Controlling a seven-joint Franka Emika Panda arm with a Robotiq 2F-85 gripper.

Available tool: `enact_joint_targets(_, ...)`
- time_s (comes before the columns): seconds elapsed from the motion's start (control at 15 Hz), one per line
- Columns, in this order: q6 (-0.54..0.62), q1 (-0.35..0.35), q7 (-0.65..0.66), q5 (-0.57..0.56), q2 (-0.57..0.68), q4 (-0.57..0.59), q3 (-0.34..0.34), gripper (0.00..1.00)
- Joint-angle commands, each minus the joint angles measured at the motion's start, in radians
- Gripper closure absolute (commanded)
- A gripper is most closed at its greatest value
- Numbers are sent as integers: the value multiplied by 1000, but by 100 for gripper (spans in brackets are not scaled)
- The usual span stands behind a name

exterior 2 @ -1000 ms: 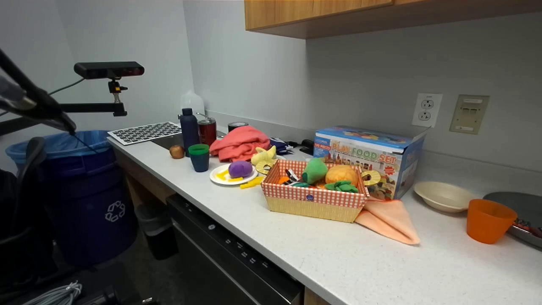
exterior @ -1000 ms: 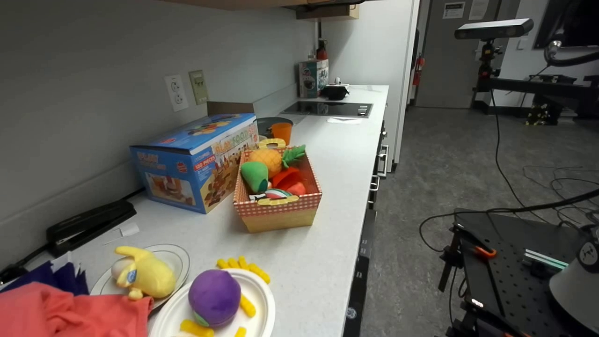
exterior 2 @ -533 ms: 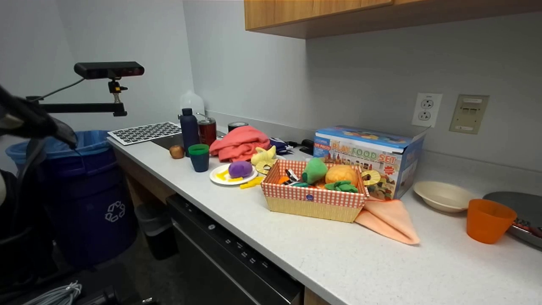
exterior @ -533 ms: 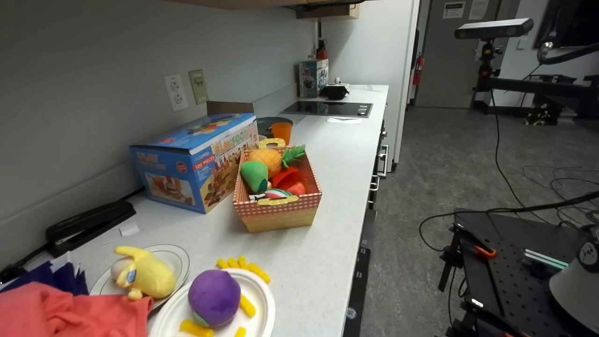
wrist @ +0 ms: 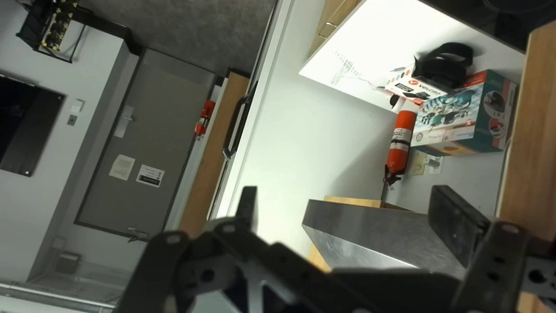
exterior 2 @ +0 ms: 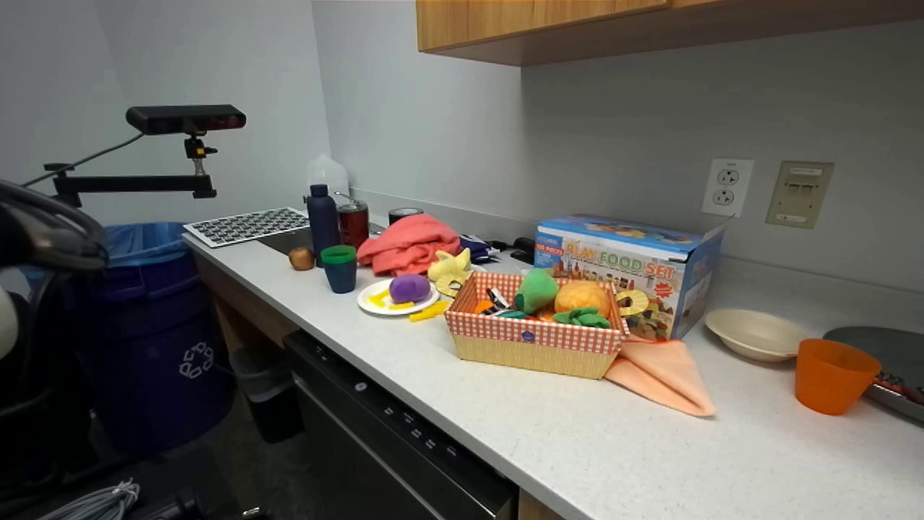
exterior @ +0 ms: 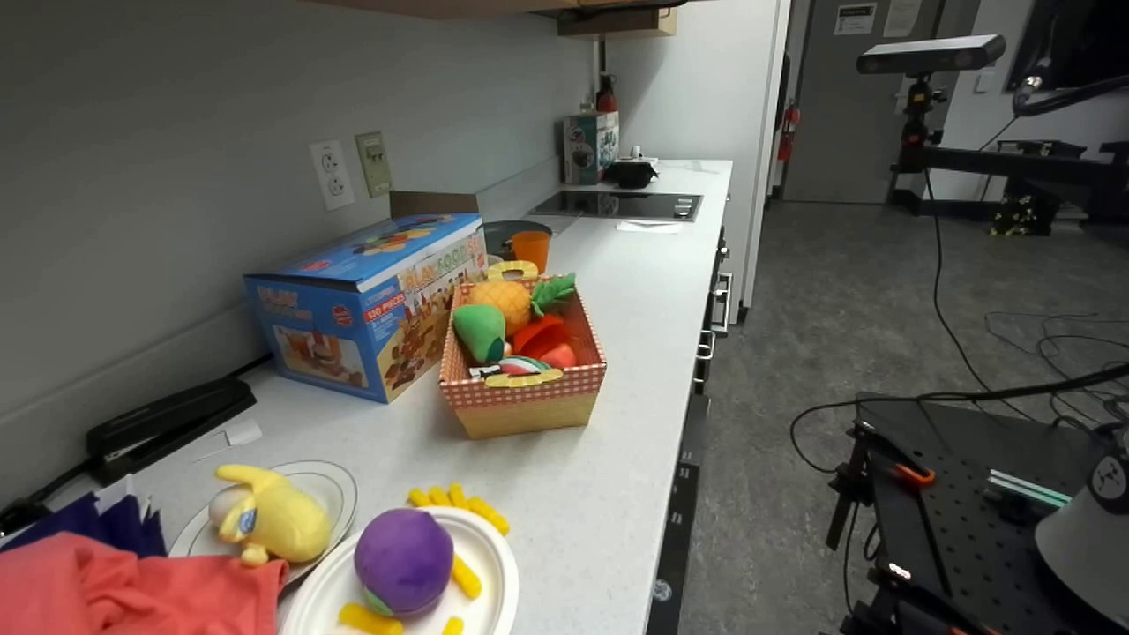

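In the wrist view my gripper (wrist: 345, 206) stands open, its dark fingers (wrist: 454, 224) wide apart with nothing held between them. Beyond the gap, in the background, hangs a grey metal hood (wrist: 373, 230). A dark, blurred part of the arm (exterior 2: 54, 235) shows at the left edge of an exterior view, well away from the counter. On the counter, a checked basket (exterior 2: 538, 350) holds a plush pineapple (exterior: 503, 304), a green plush (exterior: 482, 332) and other toys. A purple plush (exterior: 404, 562) rests on a white plate (exterior: 494, 573) among yellow sticks.
A blue play food box (exterior: 331, 291) stands against the wall behind the basket. An orange cup (exterior 2: 836, 377), a beige bowl (exterior 2: 758, 334) and a coral cloth (exterior 2: 410, 244) are on the counter. A wooden cabinet (exterior 2: 613, 36) overhangs it. A camera mount (exterior: 930, 57) stands off the counter.
At the left edge of an exterior view, the arm part has moved down and slightly left. A hose at the upper right in an exterior view has shifted a little. Counter objects stay put.
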Motion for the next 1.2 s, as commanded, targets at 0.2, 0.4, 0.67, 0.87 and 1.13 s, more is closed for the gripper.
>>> enact_joint_targets(0.2,-21,38,14,47,-114,-76,20,0)
enact_joint_targets(0.4,-13,47,11,69,-232,-187,50,0)
enact_joint_targets(0.67,-12,50,-24,130,-404,-351,89,0)
enact_joint_targets(0.87,-6,50,-45,179,-492,-423,106,0)
enact_joint_targets(1.13,11,21,-55,185,-550,-475,119,0)
